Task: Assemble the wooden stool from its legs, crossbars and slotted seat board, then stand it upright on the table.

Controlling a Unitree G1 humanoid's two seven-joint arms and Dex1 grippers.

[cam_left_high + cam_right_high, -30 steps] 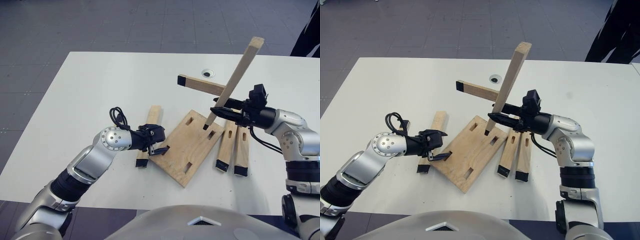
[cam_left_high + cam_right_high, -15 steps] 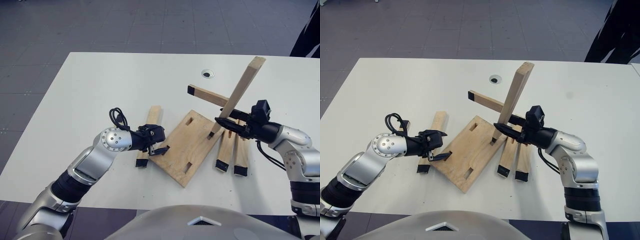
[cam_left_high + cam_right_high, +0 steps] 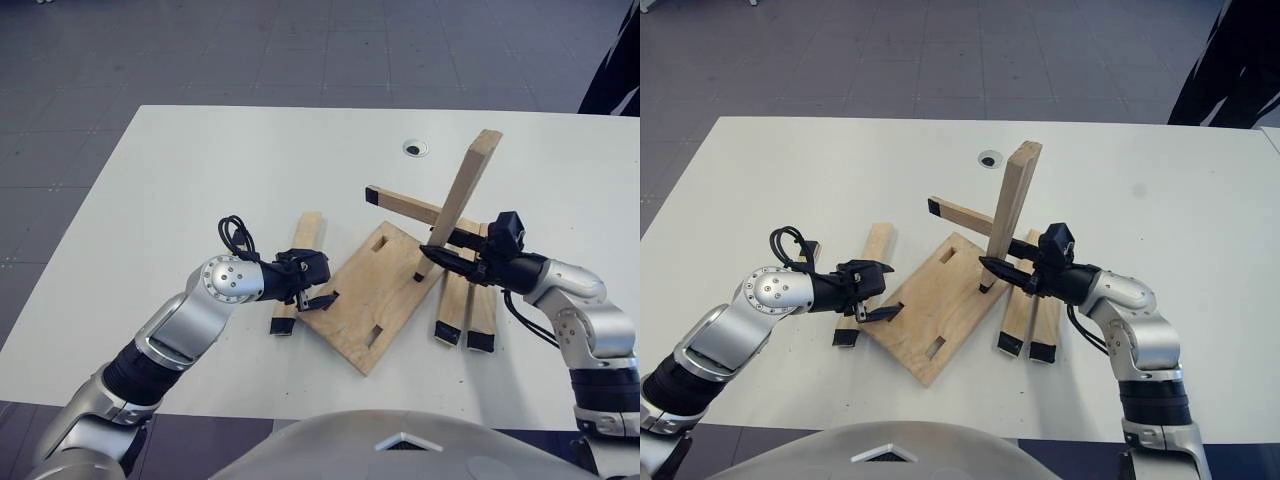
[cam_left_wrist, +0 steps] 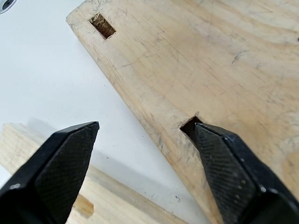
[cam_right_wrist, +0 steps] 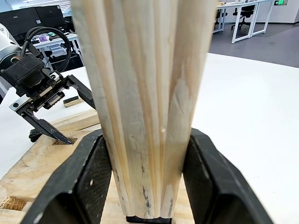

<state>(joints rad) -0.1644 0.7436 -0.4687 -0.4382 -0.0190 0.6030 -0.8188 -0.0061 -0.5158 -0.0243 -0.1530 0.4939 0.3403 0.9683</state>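
The slotted seat board (image 3: 372, 300) lies flat on the white table (image 3: 180, 190). My right gripper (image 3: 436, 254) is shut on a wooden leg (image 3: 462, 195) that stands tilted. The leg's black lower end meets the board at a slot near its right edge. How deep it sits is hidden. A crossbar (image 3: 405, 204) with a black end sticks out sideways from this leg. My left gripper (image 3: 322, 298) is open, its fingers (image 4: 60, 163) straddling the board's left edge (image 4: 154, 116) next to a slot (image 4: 190, 126).
Two black-tipped legs (image 3: 448, 300) lie side by side just right of the board. Another leg (image 3: 298, 262) lies left of it, under my left gripper. A round cable hole (image 3: 416, 148) sits in the far part of the table.
My right gripper has come down and to the left with the leg and its crossbar. The leg's black end now touches the board at the slot. The left arm has stayed put.
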